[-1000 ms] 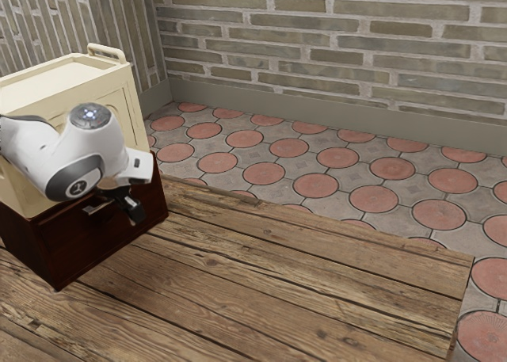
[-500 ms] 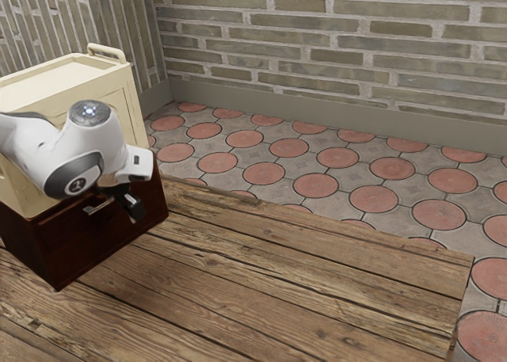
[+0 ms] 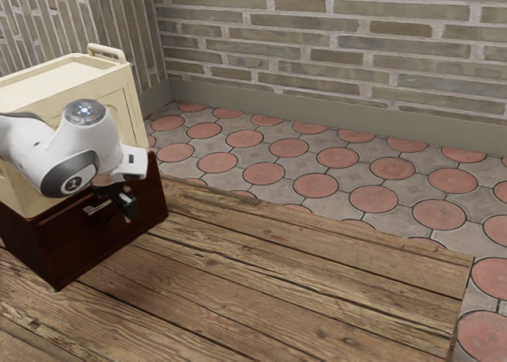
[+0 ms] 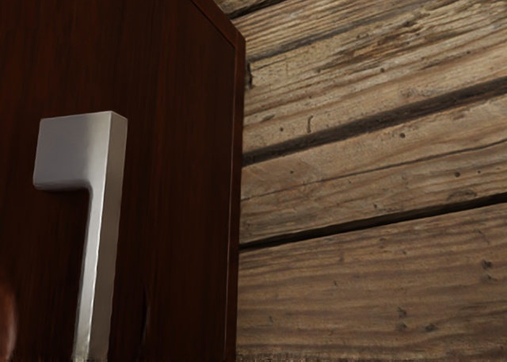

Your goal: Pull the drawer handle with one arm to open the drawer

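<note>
The silver handle (image 4: 103, 219) is on the front of the dark wooden drawer (image 3: 75, 239), its long axis level, running across the front's width, roughly parallel to its upper edge. Its bar stands out from the front, facing the open planked surface (image 3: 277, 275). The black hand (image 3: 127, 205) points downward near the handle, toward the exterior view's right; whether it is spread or closed cannot be told.

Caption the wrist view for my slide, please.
Silver angular metal handle on a dark reddish-brown wooden drawer front, beside weathered brown planks.
</note>
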`<state>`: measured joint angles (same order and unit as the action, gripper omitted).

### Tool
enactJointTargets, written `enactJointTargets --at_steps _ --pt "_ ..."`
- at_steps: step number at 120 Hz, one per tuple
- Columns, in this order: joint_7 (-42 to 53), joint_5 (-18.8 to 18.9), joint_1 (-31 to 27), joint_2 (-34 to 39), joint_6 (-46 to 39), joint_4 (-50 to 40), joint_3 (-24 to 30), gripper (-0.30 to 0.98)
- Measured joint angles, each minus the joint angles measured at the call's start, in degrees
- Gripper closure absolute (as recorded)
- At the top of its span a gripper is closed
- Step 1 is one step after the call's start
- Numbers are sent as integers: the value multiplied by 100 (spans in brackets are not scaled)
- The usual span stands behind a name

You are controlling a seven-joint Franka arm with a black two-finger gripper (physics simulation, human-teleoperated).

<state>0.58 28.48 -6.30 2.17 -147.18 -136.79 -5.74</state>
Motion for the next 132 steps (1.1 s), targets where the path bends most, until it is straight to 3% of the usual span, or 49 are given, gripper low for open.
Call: enactJointTargets --at_steps 106,132 --pt "-161 22 -298 -216 -131 -88 276 0" --pt "-223 23 -48 -21 -149 -294 323 1"
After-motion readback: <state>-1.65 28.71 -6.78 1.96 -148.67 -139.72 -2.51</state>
